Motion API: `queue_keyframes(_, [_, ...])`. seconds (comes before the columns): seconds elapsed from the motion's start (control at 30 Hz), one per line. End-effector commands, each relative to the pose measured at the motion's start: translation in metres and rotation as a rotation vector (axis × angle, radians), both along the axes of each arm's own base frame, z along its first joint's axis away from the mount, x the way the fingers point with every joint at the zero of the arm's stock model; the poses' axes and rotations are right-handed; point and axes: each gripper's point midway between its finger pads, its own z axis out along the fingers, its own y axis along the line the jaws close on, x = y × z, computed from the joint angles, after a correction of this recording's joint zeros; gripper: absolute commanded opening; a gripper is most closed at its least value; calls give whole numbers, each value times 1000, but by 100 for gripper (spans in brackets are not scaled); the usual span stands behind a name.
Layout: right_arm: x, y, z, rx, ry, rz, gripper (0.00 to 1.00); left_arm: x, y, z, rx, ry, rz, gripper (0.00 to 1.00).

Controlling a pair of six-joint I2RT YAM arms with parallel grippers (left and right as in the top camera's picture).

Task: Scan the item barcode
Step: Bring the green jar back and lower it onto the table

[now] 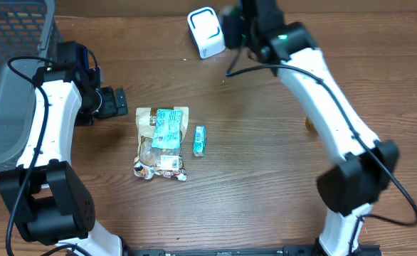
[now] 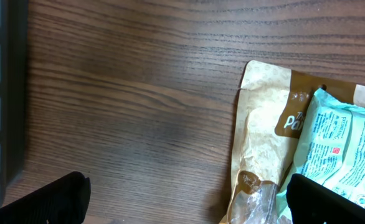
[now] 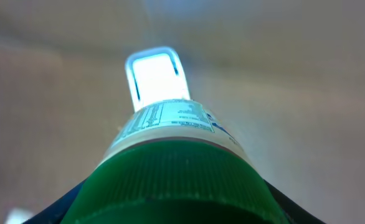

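We see the right gripper [image 1: 243,27] up at the far edge of the table [image 1: 265,171], its two fingers pinching a green-capped bottle [image 3: 173,177]. In the right wrist view the dark fingers [image 3: 55,210] sit on either side of the ribbed green cap, and beyond the cap there is a white printed label band, its print too blurred for us to read. The bottle points toward the white barcode scanner [image 1: 204,32], which stands just beside the gripper and whose face glows bright in the wrist view; we cannot tell whether bottle and scanner touch. The left gripper [image 1: 117,103] is at the left side of the table with its claw spread wide and nothing between the fingers. Just to its right lies a brown snack pouch [image 1: 159,153] with a teal packet [image 1: 168,129] resting on top of it, and a small teal box [image 1: 200,141] lies just beside the pouch on its right. A grey mesh basket [image 1: 16,32] sits at the far left corner
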Motion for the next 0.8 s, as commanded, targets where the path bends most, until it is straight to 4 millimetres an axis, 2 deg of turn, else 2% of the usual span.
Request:
queue_keyframes(0.0, [-25,-32,-8,39,136,-141,9,6,1,1,-5,-9,-4,100])
queue_keyframes(0.13, [-87,-69,-58,-69,475,-193,13,6,1,1,-5,-9,-5,99])
queue_keyframes(0.2, [-113,-79,-78,-99,611,-201,13,6,1,1,-5,-9,-4,100])
queue_keyframes(0.27, [-130,-84,-96,-116,697,-207,13,6,1,1,-5,-9,-4,100])
queue_keyframes(0.37, [-147,-90,-123,-150,776,-213,14,6,1,1,-5,-9,-4,100])
queue_keyframes(0.57, [-166,-96,-174,-178,841,-217,16,6,1,1,-5,-9,-5,100])
queue_keyframes(0.7, [-177,-99,-196,-189,867,-219,17,6,1,1,-5,-9,-5,100])
queue_keyframes(0.77, [-181,-101,-203,-193,875,-219,24,6,1,1,-5,-9,-5,100])
